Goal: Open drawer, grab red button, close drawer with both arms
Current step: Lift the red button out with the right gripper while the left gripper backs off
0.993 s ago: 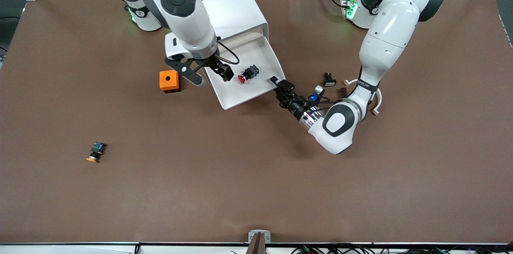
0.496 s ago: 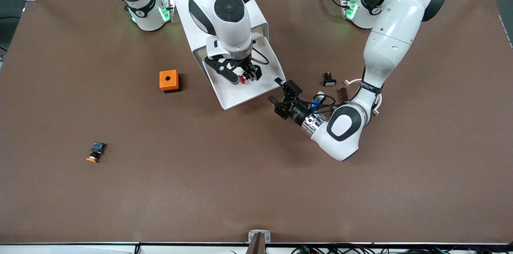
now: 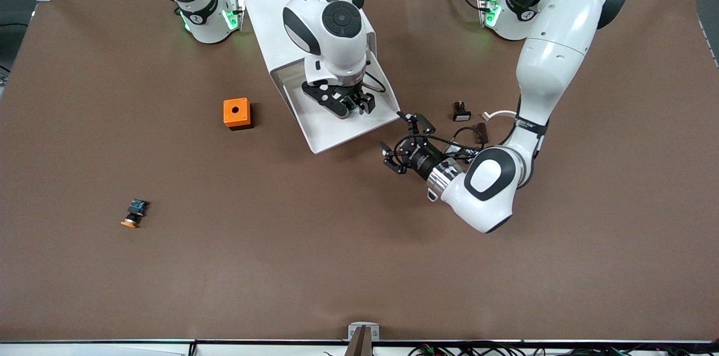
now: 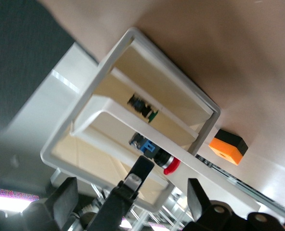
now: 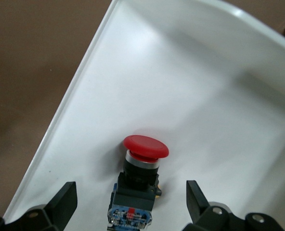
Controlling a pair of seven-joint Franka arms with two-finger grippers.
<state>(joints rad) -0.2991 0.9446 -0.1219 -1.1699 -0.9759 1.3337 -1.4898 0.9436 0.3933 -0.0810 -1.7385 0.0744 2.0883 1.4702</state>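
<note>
The white drawer [image 3: 328,134] stands pulled out of its white cabinet [image 3: 281,2]. In the right wrist view the button [image 5: 136,185] lies on the drawer floor [image 5: 181,96], red cap away from the wrist, between the spread fingers of my right gripper [image 5: 131,192]. That gripper [image 3: 349,105] hangs open over the drawer and hides the button from the front camera. My left gripper [image 3: 402,141] is open and holds nothing, just off the drawer's front corner. Its wrist view looks into the drawer [image 4: 109,108] at the button [image 4: 162,161].
An orange box with a hole [image 3: 236,113] stands beside the drawer toward the right arm's end. An orange-capped button [image 3: 133,214] lies nearer the front camera. Small black and white parts [image 3: 462,112] lie by the left arm's forearm.
My right gripper has swung across the drawer and now hangs over the button. My left gripper has opened, let go of the drawer's front corner and drawn back from it.
</note>
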